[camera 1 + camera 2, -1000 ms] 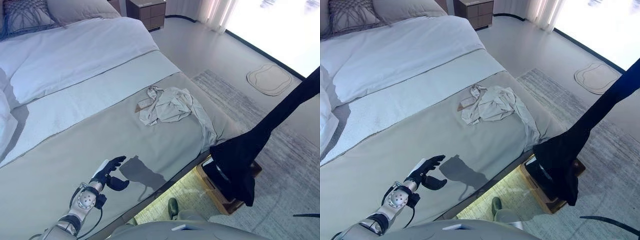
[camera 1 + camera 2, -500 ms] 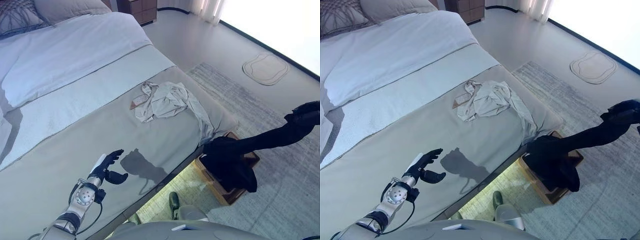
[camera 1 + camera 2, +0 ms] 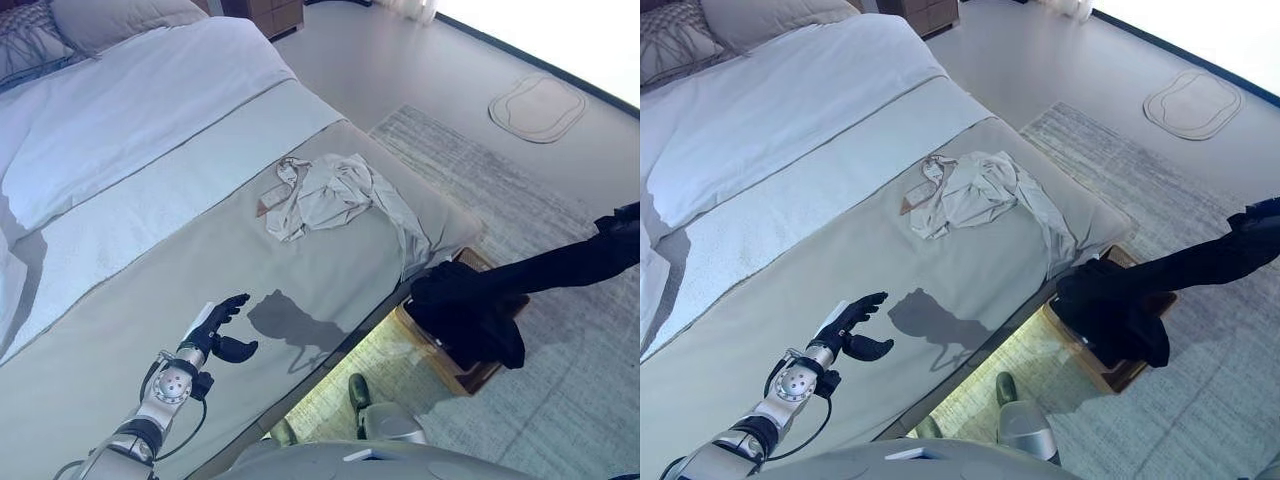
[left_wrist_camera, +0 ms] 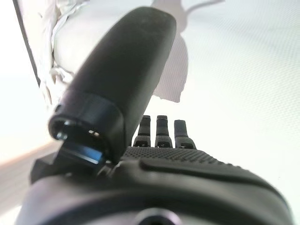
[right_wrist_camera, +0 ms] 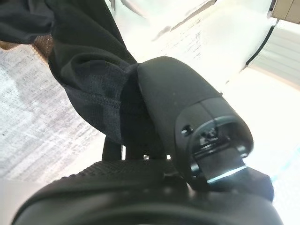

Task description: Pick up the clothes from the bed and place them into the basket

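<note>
A wide bed with a grey-green cover and white sheet (image 3: pixel 150 130) fills the left; grey pillows (image 3: pixel 110 18) lie at its head; a dark wooden nightstand (image 3: pixel 270 12) stands beyond; a pale grey woven rug (image 3: pixel 560 330) covers the smooth floor; a small cream mat (image 3: pixel 537 105) sits near bright daylight.

Both head eyes look down from high, sharing the bed (image 3: pixel 150 230) toward 11 o'clock; each wrist camera peers along its own robot hand, very close.

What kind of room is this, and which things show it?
Most likely a bedroom: a large made bed with pillows at its head, a nightstand beside it, and a rug on the floor.
</note>
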You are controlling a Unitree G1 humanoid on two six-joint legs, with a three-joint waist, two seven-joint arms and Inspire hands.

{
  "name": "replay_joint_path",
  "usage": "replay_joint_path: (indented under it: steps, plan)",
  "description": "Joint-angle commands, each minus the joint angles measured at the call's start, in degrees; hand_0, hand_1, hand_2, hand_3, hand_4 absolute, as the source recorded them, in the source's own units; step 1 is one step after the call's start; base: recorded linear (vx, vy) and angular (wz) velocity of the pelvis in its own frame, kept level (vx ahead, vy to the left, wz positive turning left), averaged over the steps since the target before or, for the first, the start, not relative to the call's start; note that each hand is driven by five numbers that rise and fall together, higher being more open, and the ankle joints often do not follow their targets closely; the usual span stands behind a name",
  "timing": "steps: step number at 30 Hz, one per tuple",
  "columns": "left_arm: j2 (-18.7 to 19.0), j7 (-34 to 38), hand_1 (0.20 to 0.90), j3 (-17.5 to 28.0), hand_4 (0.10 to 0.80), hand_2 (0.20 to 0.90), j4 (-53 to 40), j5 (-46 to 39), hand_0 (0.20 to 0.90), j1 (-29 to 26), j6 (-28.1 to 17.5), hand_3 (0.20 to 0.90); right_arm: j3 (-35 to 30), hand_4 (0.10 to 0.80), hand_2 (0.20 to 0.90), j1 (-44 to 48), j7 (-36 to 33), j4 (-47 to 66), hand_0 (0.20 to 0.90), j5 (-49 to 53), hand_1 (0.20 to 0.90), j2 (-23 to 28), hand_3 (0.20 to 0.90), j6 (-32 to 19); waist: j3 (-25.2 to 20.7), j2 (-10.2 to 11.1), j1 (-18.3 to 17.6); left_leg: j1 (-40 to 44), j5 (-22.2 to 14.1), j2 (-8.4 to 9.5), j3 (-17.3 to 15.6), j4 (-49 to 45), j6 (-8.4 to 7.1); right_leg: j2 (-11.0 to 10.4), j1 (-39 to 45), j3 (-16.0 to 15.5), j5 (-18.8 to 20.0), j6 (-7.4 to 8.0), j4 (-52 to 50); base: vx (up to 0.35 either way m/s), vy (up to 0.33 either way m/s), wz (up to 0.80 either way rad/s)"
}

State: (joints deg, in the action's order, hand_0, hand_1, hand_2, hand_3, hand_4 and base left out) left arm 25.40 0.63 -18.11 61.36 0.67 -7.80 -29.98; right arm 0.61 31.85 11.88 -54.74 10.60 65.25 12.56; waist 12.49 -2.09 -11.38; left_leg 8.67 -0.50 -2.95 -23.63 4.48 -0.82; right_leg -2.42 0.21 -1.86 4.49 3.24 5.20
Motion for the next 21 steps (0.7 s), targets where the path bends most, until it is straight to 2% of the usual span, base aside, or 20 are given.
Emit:
replay_joint_path:
  steps: [1, 5, 9, 14, 21]
  plan:
    - [1.39, 0.64, 0.900, 0.39, 0.800, 0.900, -2.82, -0.51, 0.900, -2.28, -3.39, 0.900, -0.11, 0.100, 0.300, 6.68, -3.69, 2.24, 0.300, 0.86, 0.300, 2.30, 0.200, -2.76, -3.85, -0.11, -0.48, -1.57, -5.23, -3.56, 4.00, -6.93, -3.45, -3.08, -4.34, -2.00, -5.31, 1.88, -9.75, -0.060, 0.029, -0.07]
    - [0.46, 0.39, 0.900, -0.01, 0.800, 0.900, -3.43, -0.99, 0.900, -2.78, -3.50, 0.900, 0.21, 0.100, 0.300, 6.89, -2.93, 3.24, 0.300, -0.17, 0.300, 1.60, 0.200, -2.03, -3.05, -2.03, -1.32, -1.85, -4.89, -3.29, 3.75, -6.33, -3.79, -3.29, -4.95, -1.53, -5.19, 1.94, -9.52, -0.024, 0.033, -0.04]
    - [-0.18, 0.50, 0.900, -0.17, 0.800, 0.900, -3.90, -0.83, 0.900, -2.76, -3.32, 0.900, 0.26, 0.100, 0.300, 5.16, -1.54, 4.15, 0.300, -0.57, 0.300, -0.41, 0.200, -1.05, -2.99, -2.96, -1.84, -1.51, -4.87, -3.26, 3.34, -5.92, -3.88, -3.45, -4.80, -1.38, -5.21, 1.98, -9.18, 0.013, 0.003, -0.16]
    - [-0.29, -0.27, 0.900, 0.19, 0.800, 0.900, -4.40, -0.52, 0.900, -3.23, -2.37, 0.900, -0.35, 0.100, 0.300, 0.84, 0.11, 4.09, 0.300, -2.03, 0.300, -4.31, 0.200, -0.95, -3.49, -3.04, -2.11, -0.80, -5.21, -3.58, 2.92, -6.09, -3.83, -3.39, -4.29, -1.33, -5.06, 1.98, -8.75, 0.020, -0.031, -0.04]
    - [-0.20, -0.70, 0.900, -0.85, 0.800, 0.900, -5.46, -0.58, 0.900, -4.56, -0.64, 0.900, 0.91, 0.100, 0.300, -0.31, 0.56, 1.98, 0.300, -2.64, 0.300, -7.17, 0.200, -6.28, -3.93, -2.85, -1.75, -0.55, -5.74, -4.04, 2.87, -6.91, -3.74, -3.32, -4.21, -1.29, -4.81, 2.00, -8.69, 0.002, -0.022, 0.01]
